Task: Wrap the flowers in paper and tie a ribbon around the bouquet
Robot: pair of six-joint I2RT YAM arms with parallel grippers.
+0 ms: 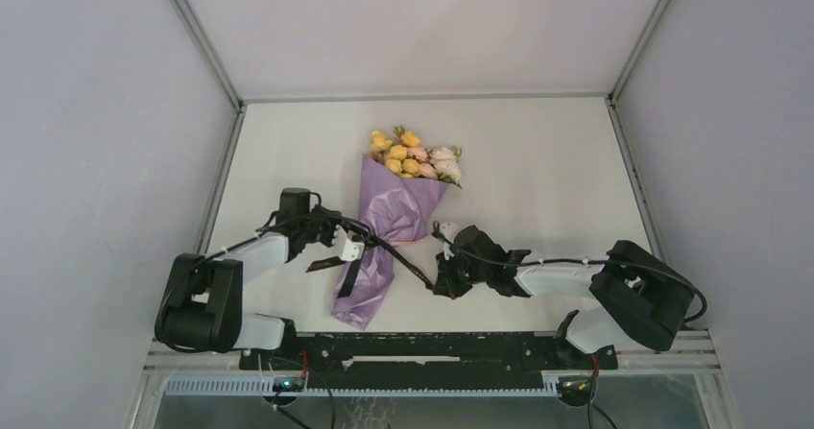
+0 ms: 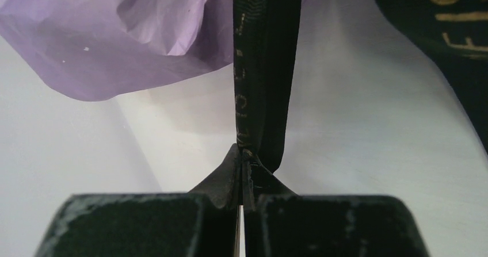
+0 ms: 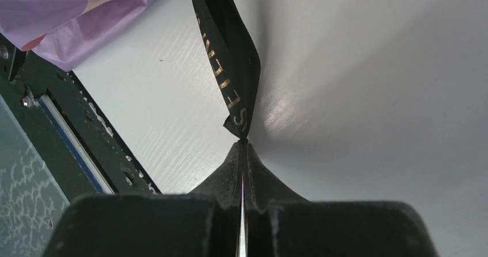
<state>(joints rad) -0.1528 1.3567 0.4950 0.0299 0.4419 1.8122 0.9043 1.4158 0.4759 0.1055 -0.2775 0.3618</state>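
Your 1 container is the paper [image 1: 403, 208] cone. It lies on the worktop [image 1: 538, 160] with the flowers [image 1: 415, 157] bunched out of its wide far end, yellow, pink and white. Together they make the bouquet [image 1: 376, 285], and the black ribbon [image 1: 407, 263] crosses its narrow waist.

Just left of the bouquet, the left arm's [image 1: 251, 253] jaws are clamped together on 1 stretch of ribbon. Just right of it, the right arm's [image 1: 562, 280] jaws pinch the other stretch.

Only the top view gives you the blooms and the whole cone. The left wrist view adds the ribbon [image 2: 259, 67] rising taut from the closed jaws, crinkled lilac paper [image 2: 115, 38] beside it, and a 2nd dark band with gold letters at the upper right. The right wrist view shows gold lettering along the folded ribbon [image 3: 227, 56], a patch of the paper's [image 3: 69, 21] pink face, and the worktop's dark near rail [image 3: 63, 130].
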